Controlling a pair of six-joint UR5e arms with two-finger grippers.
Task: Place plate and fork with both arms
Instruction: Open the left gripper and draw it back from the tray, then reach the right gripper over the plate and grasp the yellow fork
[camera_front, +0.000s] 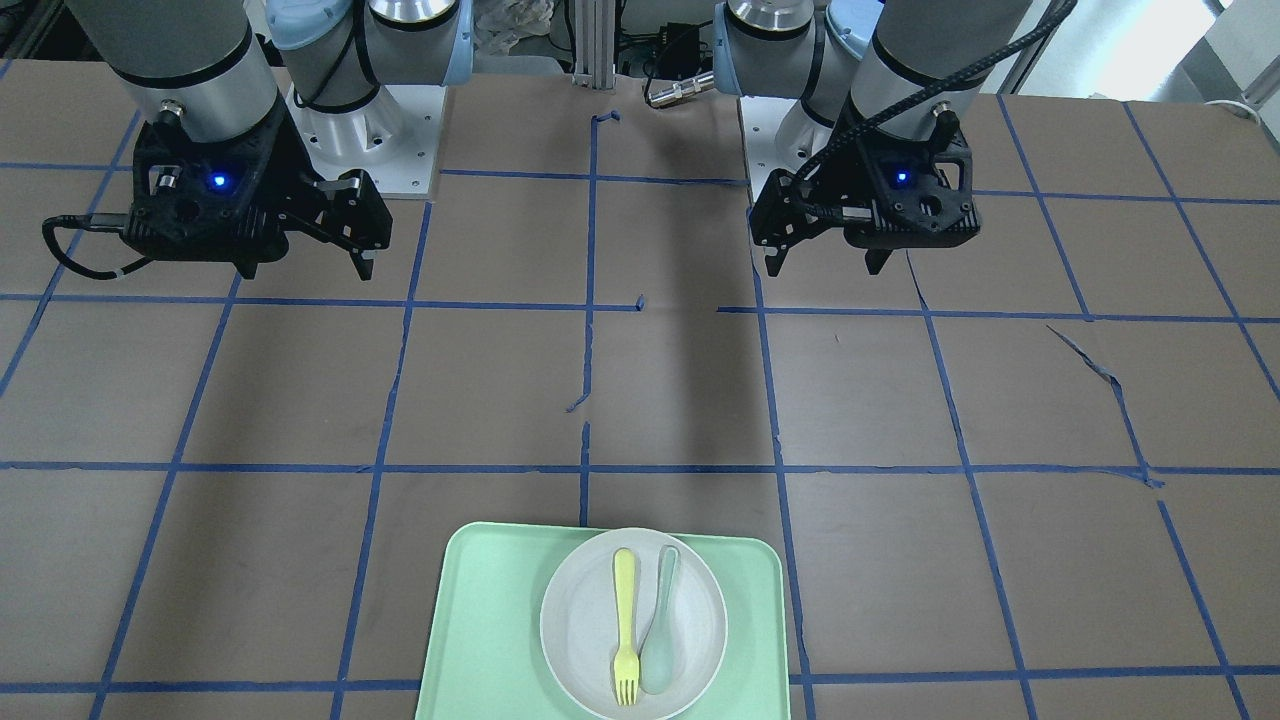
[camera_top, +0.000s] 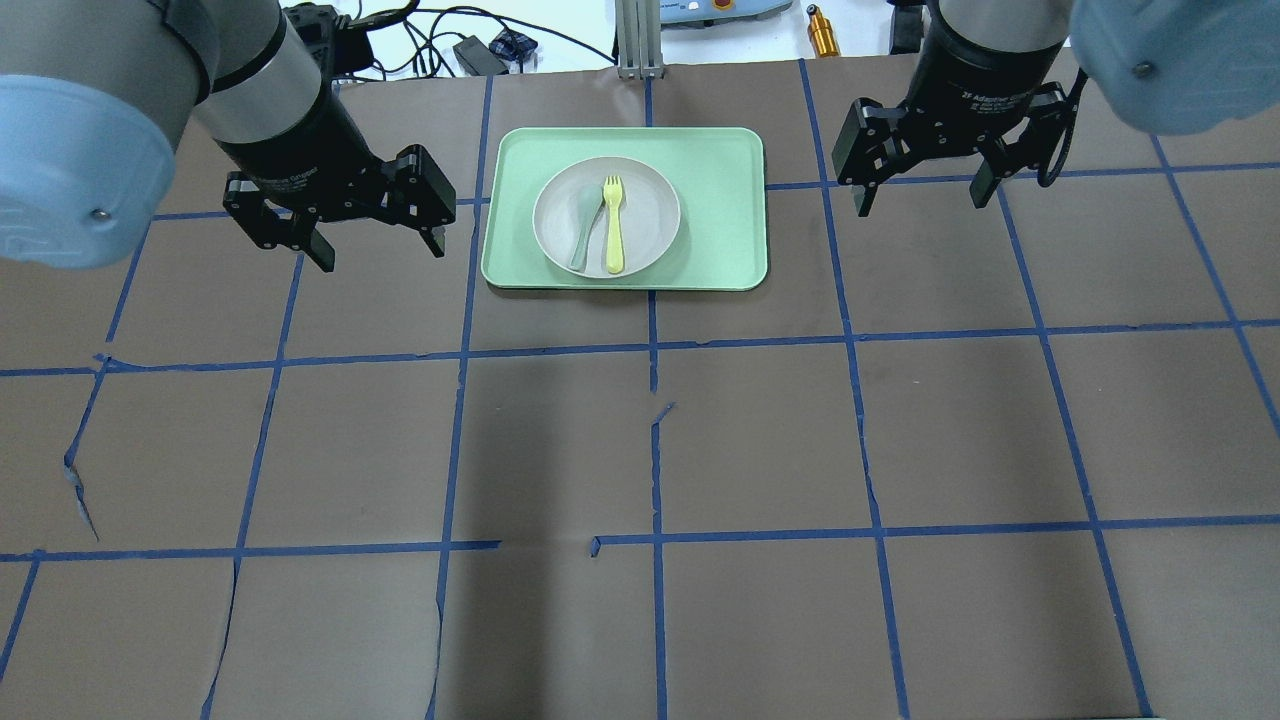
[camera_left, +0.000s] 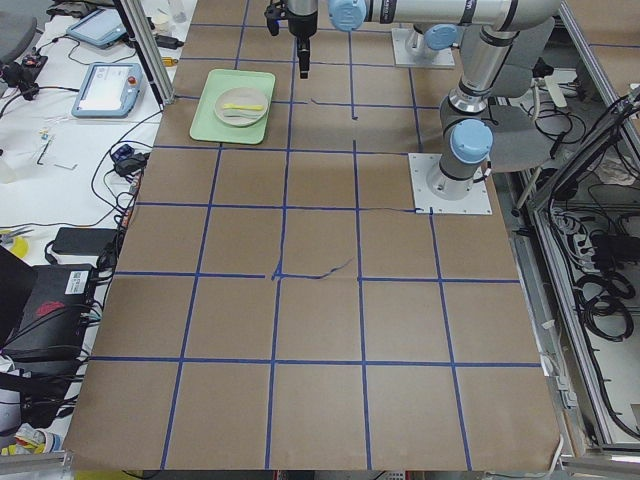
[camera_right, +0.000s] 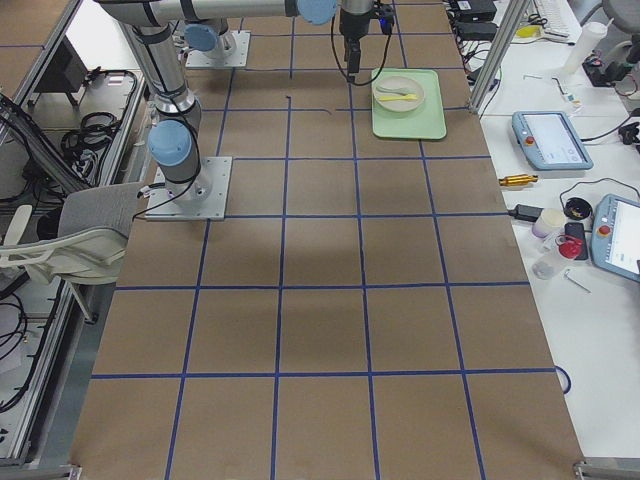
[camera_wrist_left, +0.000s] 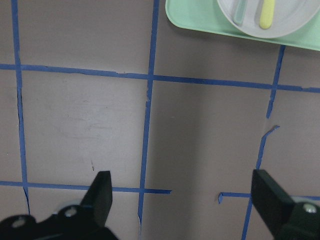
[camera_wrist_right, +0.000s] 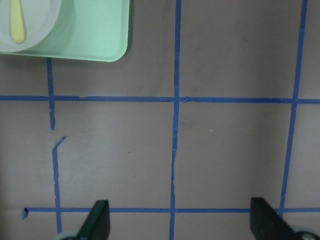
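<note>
Left claw (camera_top: 380, 250) and right claw (camera_top: 922, 200) spread wide, touching nothing.

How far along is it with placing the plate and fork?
Nothing looks done: the fork lies on the plate beside a spoon, all on the green tray. Nothing is in hand; the left gripper and right gripper hang open either side. Picking and placing both remain.

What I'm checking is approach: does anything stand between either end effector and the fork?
Nothing tall does. The left end effector and right end effector, both open, hover either side of the tray. The fork lies on the plate; the spoon lies beside it on the left arm's side and may crowd a grasp.
</note>
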